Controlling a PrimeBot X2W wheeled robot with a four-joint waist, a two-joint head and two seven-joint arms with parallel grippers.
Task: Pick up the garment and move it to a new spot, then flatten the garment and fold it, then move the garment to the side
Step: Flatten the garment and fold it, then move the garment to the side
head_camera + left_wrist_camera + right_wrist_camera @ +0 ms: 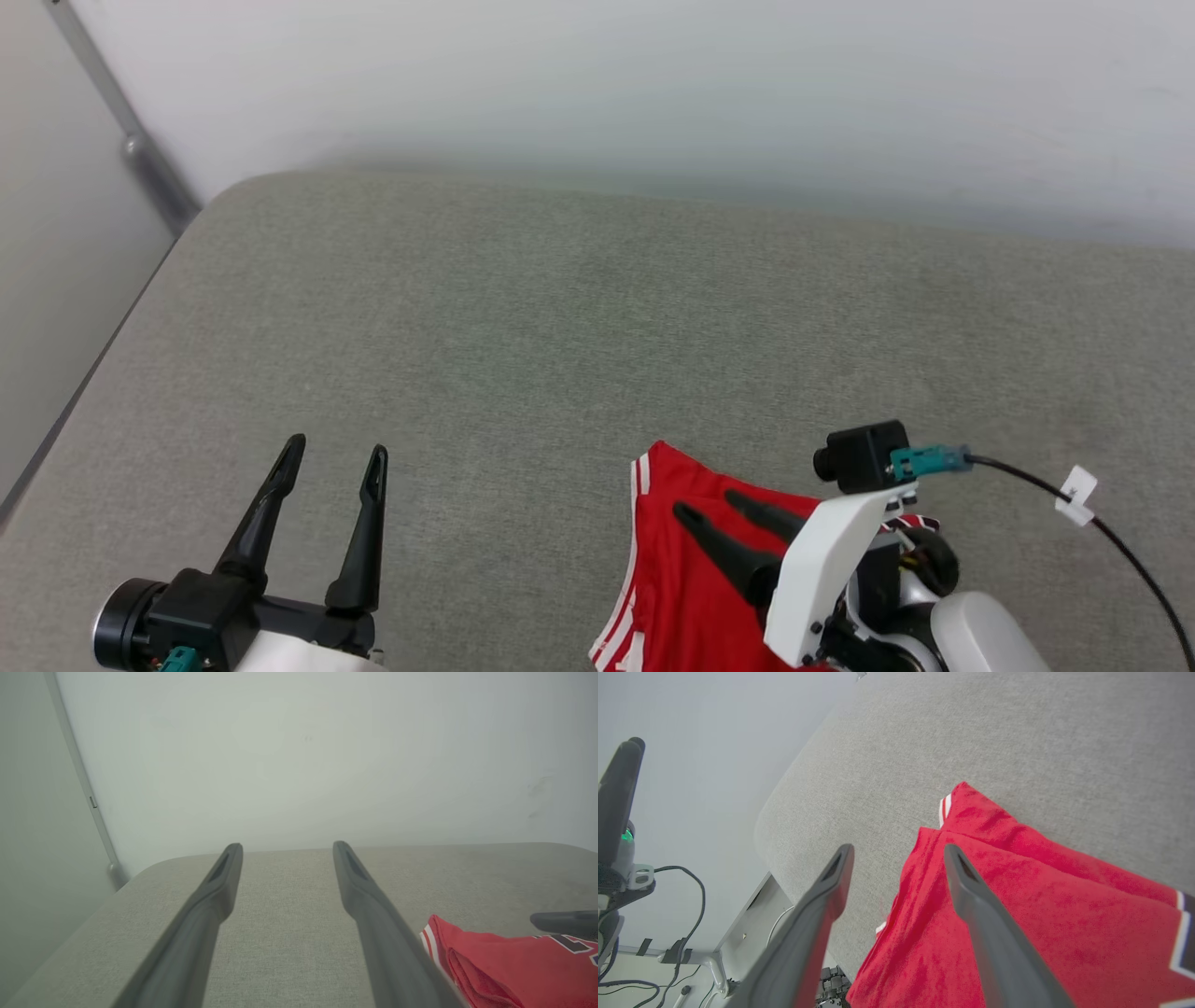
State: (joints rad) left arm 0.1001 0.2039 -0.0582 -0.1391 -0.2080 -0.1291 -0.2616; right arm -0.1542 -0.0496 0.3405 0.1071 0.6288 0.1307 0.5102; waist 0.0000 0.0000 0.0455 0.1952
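Fingers of your left gripper and right gripper stood spread; the limp jersey looked easiest pinched at its striped hem.

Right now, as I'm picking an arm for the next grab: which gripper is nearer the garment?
Right. The right gripper is above the garment, jaws open; the left gripper is off to its left, over bare grey cushion.

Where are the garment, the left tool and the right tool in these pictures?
garment (653,597): head view, red body fabric.
left tool (337,445): head view, midway between its fingertips.
right tool (704,502): head view, midway between its fingertips.
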